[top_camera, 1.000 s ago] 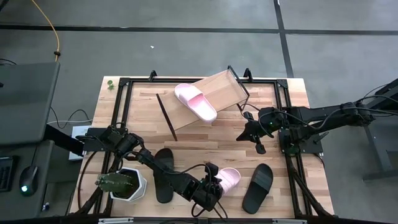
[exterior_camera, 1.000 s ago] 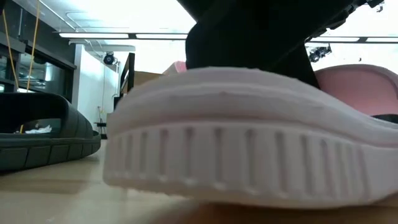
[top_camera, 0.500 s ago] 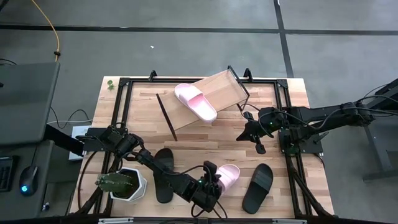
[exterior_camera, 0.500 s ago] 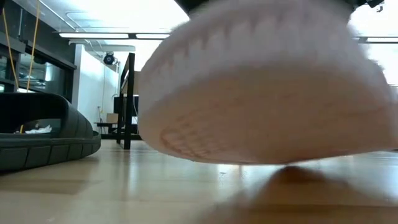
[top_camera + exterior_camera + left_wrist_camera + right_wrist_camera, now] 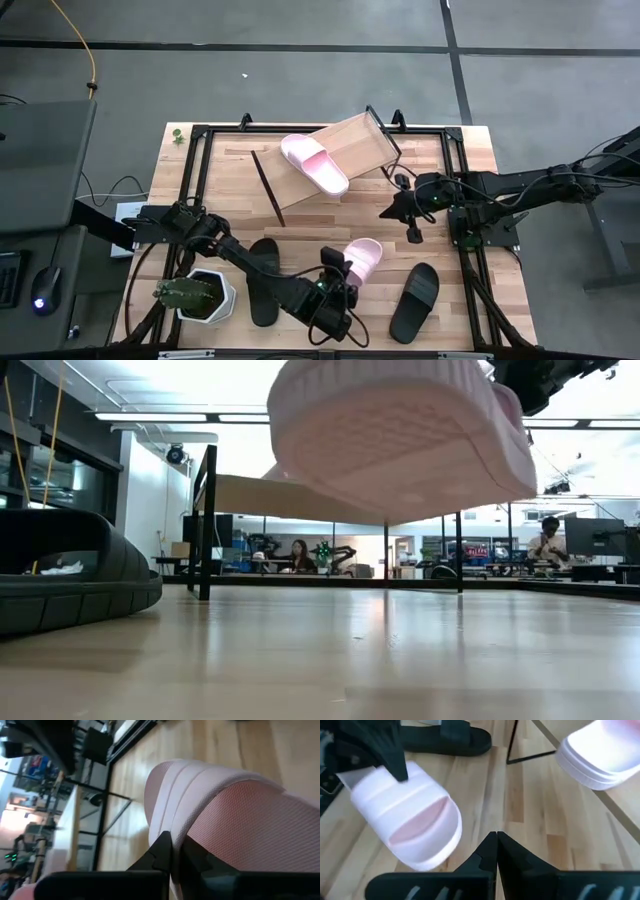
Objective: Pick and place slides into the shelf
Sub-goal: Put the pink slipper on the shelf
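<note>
A butcher-block tabletop (image 5: 330,225) of pale wooden planks, seen from above, with the shelf (image 5: 345,150) as the landmark: a flat light-wood panel with thin black metal frame ends, lying at an angle near the far edge. One pale pink slide (image 5: 314,164) rests on the shelf, its wide strap smooth and rounded, its footbed a deeper pink.

Well in front of the shelf, the left gripper (image 5: 335,272) is clamped on the strap of a second pink slide (image 5: 362,259) and holds it clear of the table — in the low view its ridged, finely patterned sole (image 5: 400,430) hangs in the air above the wood. In the left wrist view the two dark fingers (image 5: 165,852) pinch the strap's edge; its lining is a fine mesh weave. The left arm stretches low across the near side of the table, elbow bent, wrist turned up toward the shelf.

A black slide (image 5: 264,280) with a thick moulded sole lies beneath that arm, near a potted cactus (image 5: 190,293) in a white faceted pot. Another black slide (image 5: 415,301) lies just to the right of the raised pink one, farther from the cactus.

The right gripper (image 5: 412,225) hovers beside the shelf's near corner, its jaws pressed together on nothing — the arm reaches in straight from the table's side.
</note>
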Available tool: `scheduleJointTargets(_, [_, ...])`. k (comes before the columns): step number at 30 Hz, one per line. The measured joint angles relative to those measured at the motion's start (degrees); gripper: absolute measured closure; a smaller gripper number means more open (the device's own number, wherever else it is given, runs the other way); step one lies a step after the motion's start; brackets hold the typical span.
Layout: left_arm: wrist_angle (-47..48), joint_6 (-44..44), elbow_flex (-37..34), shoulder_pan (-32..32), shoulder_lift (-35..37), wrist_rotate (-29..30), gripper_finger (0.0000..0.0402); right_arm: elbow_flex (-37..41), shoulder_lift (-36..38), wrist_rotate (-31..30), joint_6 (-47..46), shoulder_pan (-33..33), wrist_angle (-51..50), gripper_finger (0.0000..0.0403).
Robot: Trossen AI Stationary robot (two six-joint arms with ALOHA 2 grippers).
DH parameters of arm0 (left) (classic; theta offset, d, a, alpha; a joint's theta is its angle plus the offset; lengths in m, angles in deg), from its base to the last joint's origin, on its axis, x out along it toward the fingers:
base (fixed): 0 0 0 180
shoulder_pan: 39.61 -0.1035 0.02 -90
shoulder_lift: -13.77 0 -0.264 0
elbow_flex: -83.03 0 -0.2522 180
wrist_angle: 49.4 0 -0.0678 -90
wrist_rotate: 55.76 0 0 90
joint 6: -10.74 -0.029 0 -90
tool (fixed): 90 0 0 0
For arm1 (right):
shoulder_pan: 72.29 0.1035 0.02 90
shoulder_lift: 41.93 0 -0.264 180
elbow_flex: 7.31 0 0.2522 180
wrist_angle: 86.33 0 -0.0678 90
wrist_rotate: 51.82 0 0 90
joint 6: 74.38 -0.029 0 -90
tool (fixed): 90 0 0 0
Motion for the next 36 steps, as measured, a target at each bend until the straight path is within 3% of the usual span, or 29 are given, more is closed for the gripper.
scheduleJointTargets(11, [14.58,7.0,6.19,0.0,0.0,5.51,0.0399,0.0,1.72,-9.62,-1.15,0.0,-2.33,0.0403])
scheduleJointTargets(29, [39.84,20.53,19.39,-1.87,0.31,13.21,0.04,0.0,1.97,-10.4,-1.59,0.0,-3.13,0.0403])
scheduleJointTargets(36, [41.8,22.58,19.11,-5.58,1.73,10.17,0.04,0.0,1.95,-10.4,-1.61,0.0,-3.53,0.0403])
